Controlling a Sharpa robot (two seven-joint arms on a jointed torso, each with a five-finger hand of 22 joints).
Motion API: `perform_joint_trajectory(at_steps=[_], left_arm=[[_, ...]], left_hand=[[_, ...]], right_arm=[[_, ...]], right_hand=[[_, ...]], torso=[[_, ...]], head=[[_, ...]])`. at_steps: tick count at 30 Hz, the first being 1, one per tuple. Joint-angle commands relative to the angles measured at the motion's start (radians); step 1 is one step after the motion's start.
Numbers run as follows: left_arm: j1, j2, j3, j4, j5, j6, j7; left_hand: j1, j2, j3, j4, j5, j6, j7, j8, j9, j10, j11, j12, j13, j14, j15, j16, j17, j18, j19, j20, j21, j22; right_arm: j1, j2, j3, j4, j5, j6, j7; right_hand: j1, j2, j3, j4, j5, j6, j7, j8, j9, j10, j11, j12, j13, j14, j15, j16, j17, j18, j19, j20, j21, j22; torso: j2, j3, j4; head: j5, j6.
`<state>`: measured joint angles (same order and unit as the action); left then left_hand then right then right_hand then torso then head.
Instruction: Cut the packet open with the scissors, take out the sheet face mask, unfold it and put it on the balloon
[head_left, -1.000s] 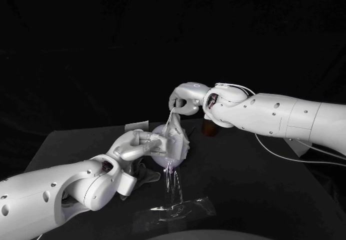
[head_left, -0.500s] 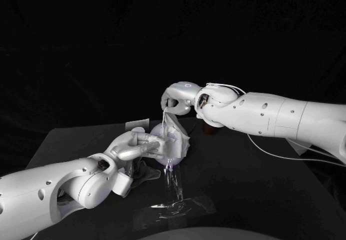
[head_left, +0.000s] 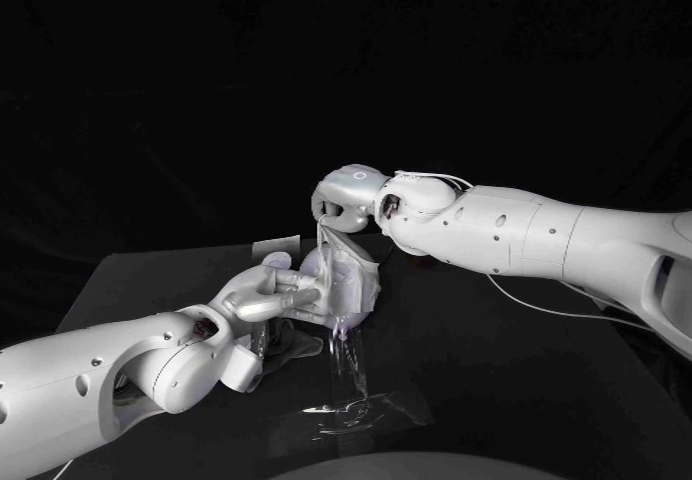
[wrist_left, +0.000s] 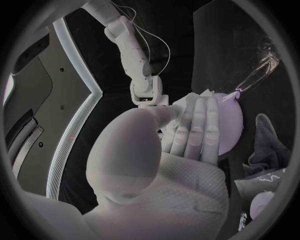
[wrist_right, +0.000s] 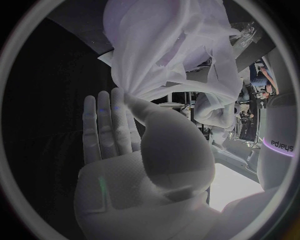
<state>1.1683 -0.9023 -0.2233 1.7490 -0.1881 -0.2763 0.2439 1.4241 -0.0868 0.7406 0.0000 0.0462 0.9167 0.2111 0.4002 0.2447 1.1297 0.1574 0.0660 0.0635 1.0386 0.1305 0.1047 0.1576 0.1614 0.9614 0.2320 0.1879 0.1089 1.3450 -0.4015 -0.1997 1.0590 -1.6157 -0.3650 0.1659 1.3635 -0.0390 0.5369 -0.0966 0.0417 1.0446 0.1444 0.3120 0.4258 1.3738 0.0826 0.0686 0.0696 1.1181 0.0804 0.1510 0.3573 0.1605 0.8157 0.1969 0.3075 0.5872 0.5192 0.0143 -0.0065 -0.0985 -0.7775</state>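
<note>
Black cloth backs the scene, and the matte black table (head_left: 548, 360) runs across the lower half of the head view. From here I see the right hand (head_left: 346, 200) raised above the round pale lilac balloon (head_left: 320, 266), pinching the top of the thin white sheet face mask (head_left: 339, 248). The mask hangs down from it and drapes over the balloon. The left hand (head_left: 281, 290) is pressed against the balloon's near side at the mask's edge. The clear, crumpled plastic packet (head_left: 368, 412) lies flat on the table nearer to me, apart from the 2 hands.

On the left wrist camera, the left hand (wrist_left: 181, 150) has its fingers straight and together, lying on the balloon (wrist_left: 228, 125). Its thumb sits beside a white corner of the mask (wrist_left: 182, 104); I cannot tell whether it grips it.

On the right wrist camera, the right hand (wrist_right: 137, 150) clamps a gathered bunch of the mask (wrist_right: 169, 45) between thumb and fingers.
</note>
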Motion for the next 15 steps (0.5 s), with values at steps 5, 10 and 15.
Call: perform_joint_trajectory(at_steps=[5,10,15], left_arm=[[0.000,0.001,0.001,-0.018,0.001,-0.054,-0.008],[0.001,0.000,0.000,-0.030,0.003,-0.055,-0.037],[0.001,-0.001,0.000,-0.042,0.003,-0.033,-0.079]], left_hand=[[0.002,-0.002,-0.008,0.003,0.003,0.008,0.004,0.003,0.008,0.003,0.003,-0.002,-0.002,0.008,-0.001,0.005,0.001,0.017,-0.002,-0.006,0.004,0.002],[-0.007,0.002,-0.014,0.012,0.003,0.009,0.003,0.006,0.009,0.004,0.002,-0.002,-0.001,0.011,-0.001,0.007,0.002,0.017,-0.002,-0.005,0.008,0.003],[-0.026,0.004,-0.020,0.031,0.003,0.009,0.000,0.009,0.010,0.007,0.000,-0.001,-0.001,0.015,-0.002,0.010,0.004,0.018,-0.004,-0.003,0.012,0.003]], right_arm=[[-0.005,0.015,0.001,-0.021,-0.101,0.049,0.011],[-0.008,0.026,0.001,-0.040,-0.110,0.042,0.003],[-0.013,0.036,0.001,-0.059,-0.113,0.038,-0.003]], right_hand=[[0.008,0.002,0.007,0.000,0.006,0.005,0.003,0.001,0.000,-0.006,0.001,-0.006,-0.002,-0.005,0.004,-0.005,-0.002,0.009,-0.010,-0.002,0.007,0.002],[0.008,0.002,0.007,0.000,0.006,0.005,0.003,0.000,0.000,-0.007,0.001,-0.006,-0.002,-0.005,0.004,-0.005,-0.002,0.009,-0.010,-0.002,0.007,0.003],[0.008,0.002,0.007,0.000,0.006,0.005,0.003,0.000,0.000,-0.007,0.002,-0.006,-0.002,-0.005,0.004,-0.006,-0.002,0.009,-0.011,-0.002,0.007,0.003]], torso=[[0.000,-0.0013,-0.0003],[0.000,-0.0014,-0.0003],[-0.001,-0.0012,0.0002]], head=[[0.000,-0.004],[0.004,-0.006],[0.008,-0.011]])
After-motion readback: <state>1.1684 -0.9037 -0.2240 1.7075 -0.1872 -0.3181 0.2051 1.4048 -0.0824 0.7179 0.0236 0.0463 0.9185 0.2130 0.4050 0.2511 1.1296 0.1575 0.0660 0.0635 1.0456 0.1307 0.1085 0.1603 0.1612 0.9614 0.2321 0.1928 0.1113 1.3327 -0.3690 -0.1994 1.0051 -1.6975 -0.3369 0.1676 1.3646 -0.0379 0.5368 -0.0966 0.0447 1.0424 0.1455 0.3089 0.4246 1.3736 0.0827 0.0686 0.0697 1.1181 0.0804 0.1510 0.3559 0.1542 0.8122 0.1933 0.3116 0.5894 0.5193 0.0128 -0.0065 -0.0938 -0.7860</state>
